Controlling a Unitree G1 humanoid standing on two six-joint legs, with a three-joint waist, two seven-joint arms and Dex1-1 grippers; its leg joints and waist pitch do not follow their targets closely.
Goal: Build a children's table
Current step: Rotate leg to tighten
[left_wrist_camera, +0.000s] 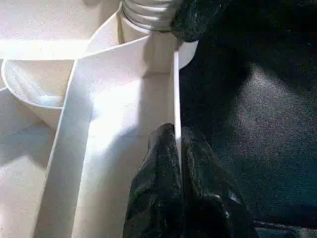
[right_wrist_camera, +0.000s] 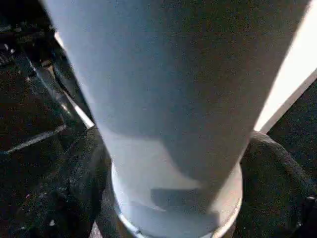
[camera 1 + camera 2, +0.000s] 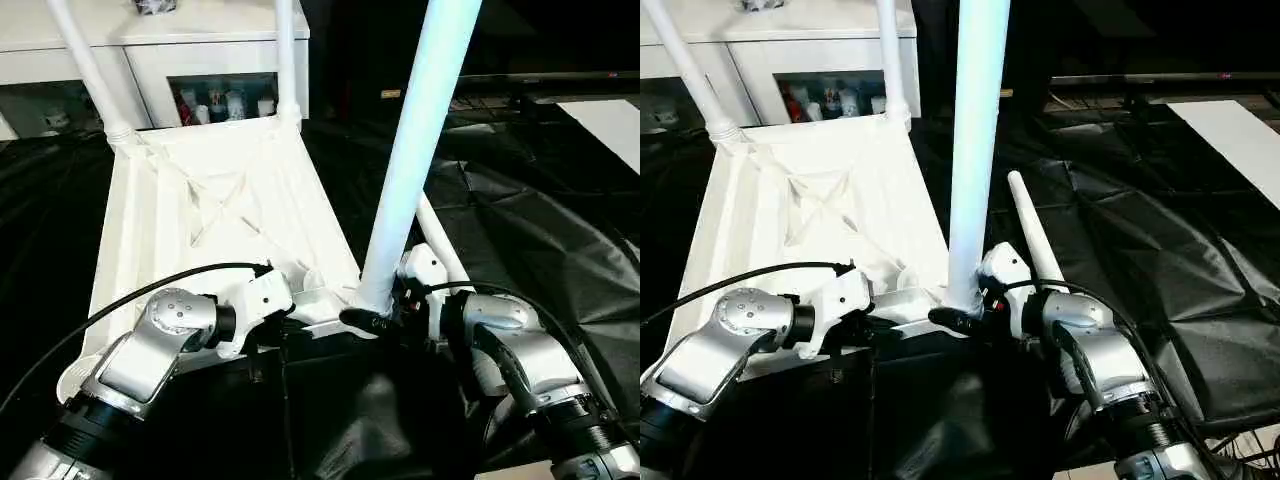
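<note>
Tabletop (image 3: 200, 220) lies upside down on black sheeting (image 3: 520, 230), ribbed underside up, its far edge toward the white cabinet (image 3: 200, 60). Two legs (image 3: 285, 60) stand in the far corner sockets. A third leg (image 3: 415, 150) stands upright at the near right corner, its base ring at the socket; whether fully seated cannot be told. A fourth leg (image 3: 1035, 235) lies loose on the sheeting just beyond the right forearm. Step in hand, by judgement: fitting the third leg. Right gripper (image 2: 173, 198) straddles this leg's base, fingers (image 2: 74, 188) spread wide on either side of the tube, near or touching it; a firm clamp is not confirmed. Left gripper (image 1: 177, 148) is pinched together on the thin near rim of the tabletop, just beside that same corner, apparently steadying it. Next move likely calls for pressing or twisting the leg home while the left holds the rim, then fetching the loose leg for the near left socket (image 3: 75, 375), which sits open.
</note>
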